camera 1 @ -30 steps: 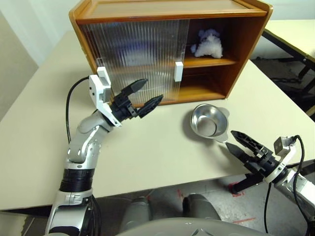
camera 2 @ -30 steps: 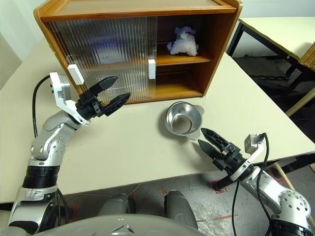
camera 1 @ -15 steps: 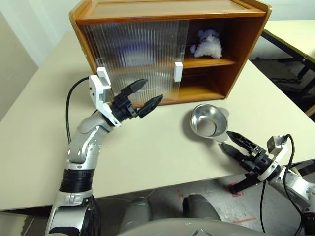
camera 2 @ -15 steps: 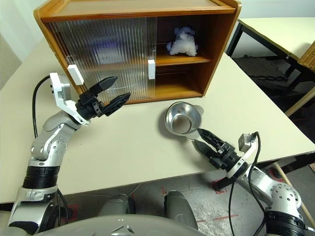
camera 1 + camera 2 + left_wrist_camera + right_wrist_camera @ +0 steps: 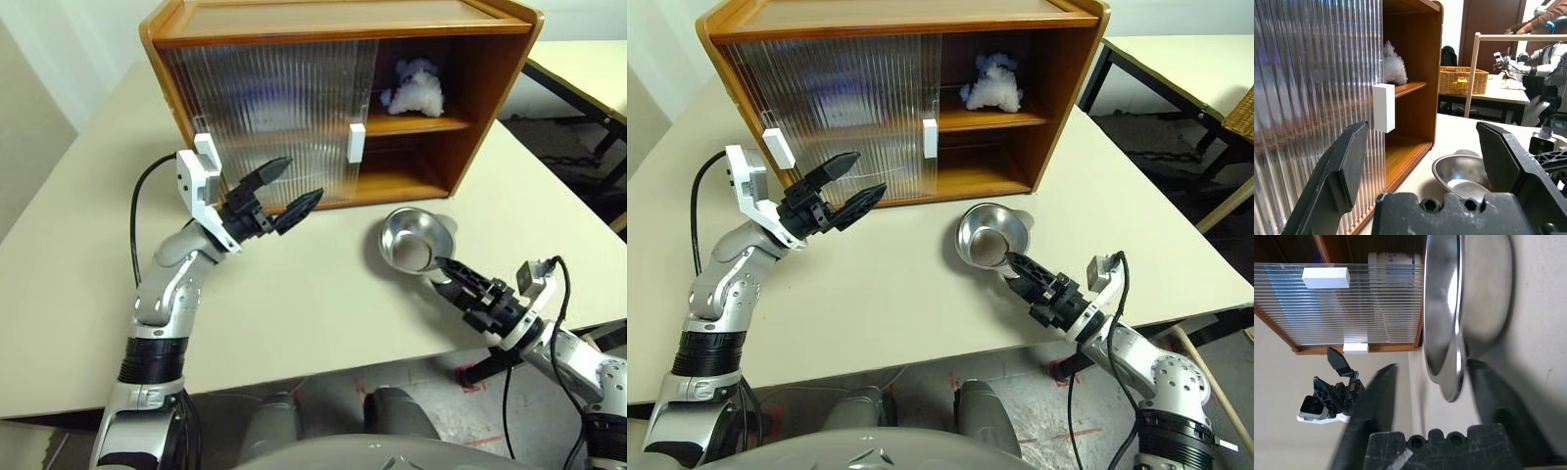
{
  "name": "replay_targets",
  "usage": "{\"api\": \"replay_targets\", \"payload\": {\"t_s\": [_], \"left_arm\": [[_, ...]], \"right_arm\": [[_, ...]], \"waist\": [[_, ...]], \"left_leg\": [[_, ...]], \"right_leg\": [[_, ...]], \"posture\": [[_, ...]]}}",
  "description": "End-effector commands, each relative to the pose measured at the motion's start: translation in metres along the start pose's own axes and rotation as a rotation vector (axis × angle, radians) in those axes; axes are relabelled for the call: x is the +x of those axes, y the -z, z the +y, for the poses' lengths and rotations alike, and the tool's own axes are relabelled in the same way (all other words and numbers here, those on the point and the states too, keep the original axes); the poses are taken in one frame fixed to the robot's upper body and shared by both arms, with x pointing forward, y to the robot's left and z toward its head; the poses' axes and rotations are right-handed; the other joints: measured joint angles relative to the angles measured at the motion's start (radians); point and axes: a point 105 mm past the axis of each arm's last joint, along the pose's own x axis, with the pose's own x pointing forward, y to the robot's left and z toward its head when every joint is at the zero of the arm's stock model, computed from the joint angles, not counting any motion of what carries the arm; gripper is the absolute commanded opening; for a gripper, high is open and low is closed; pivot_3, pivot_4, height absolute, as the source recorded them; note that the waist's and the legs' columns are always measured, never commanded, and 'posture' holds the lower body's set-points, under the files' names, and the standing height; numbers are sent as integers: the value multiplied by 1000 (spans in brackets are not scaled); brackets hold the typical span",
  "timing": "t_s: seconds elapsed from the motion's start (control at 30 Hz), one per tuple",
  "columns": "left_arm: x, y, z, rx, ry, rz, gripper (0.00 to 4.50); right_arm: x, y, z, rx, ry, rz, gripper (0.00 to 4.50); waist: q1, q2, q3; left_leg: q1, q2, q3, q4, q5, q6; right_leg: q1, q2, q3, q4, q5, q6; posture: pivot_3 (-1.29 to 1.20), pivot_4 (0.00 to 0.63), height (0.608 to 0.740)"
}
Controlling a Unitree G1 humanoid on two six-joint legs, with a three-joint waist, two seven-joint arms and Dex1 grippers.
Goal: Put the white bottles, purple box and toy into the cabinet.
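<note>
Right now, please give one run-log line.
toy: in cabinet | right gripper: straddling bowl rim | left gripper: open, by door

Left gripper raised, jaws spread wide, forearm angled upward, right gripper low, pointing level, jaws partly apart

A pale cream surface fills the foreground. Beyond its right edge stands a second light table on dark legs. A wicker basket sits on another table beside a dark door. Grey floor carries red marks.
</note>
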Motion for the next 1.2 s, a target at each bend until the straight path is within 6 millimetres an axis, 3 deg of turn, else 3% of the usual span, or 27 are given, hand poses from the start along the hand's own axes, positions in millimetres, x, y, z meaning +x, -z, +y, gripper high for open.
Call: {"api": "replay_targets", "payload": {"t_s": [0.03, 0.17, 0.2, 0.5, 0.77, 1.0, 1.2], "left_arm": [[0, -1, -2, 18, 5, 3, 4500], [1, -2, -1, 20, 4, 2, 4500], [1, -2, -1, 20, 4, 1, 4500], [-1, -2, 0, 24, 0, 3, 4500], [-1, -4, 2, 26, 0, 3, 4500], [-2, -7, 3, 38, -7, 2, 4500], [-5, -9, 4, 47, -15, 4, 4500]], "right_arm": [[4, -1, 12, -17, -13, -15, 1565], [8, 0, 17, -17, -12, -22, 106], [9, 0, 19, -19, -11, -24, 44], [22, -6, 42, -2, -64, -82, 44], [55, -7, 78, 43, -144, -143, 44], [82, -8, 84, 58, -145, -182, 44], [78, -24, 84, 56, -135, -226, 44]], "waist": [[-1, 0, 0], [-1, 0, 0], [-1, 0, 0], [-2, 0, 0], [-3, 0, 0], [-2, 0, 0], [-1, 1, 0]], "left_leg": [[0, 0, 0, 0, 0, 0], [0, 0, 0, 0, 0, 0], [0, 0, 0, 0, 0, 0], [0, 0, 0, 0, 0, 0], [0, 1, 0, 0, 0, 0], [0, 0, -1, 0, 0, 0], [1, 1, -1, 0, 0, 0]], "right_leg": [[0, 0, 0, 0, 0, 0], [0, 0, 0, 0, 0, 0], [0, 0, 0, 0, 0, 0], [0, 0, 0, 0, 0, 0], [0, 0, 0, 0, 0, 0], [-2, 0, 0, 0, 1, -2], [-2, 0, 0, 1, 1, -3]], "posture": [[48, 0, 740], [49, 0, 740], [49, 0, 740], [46, 0, 740], [50, 0, 740], [72, 0, 740], [83, 0, 740]]}}
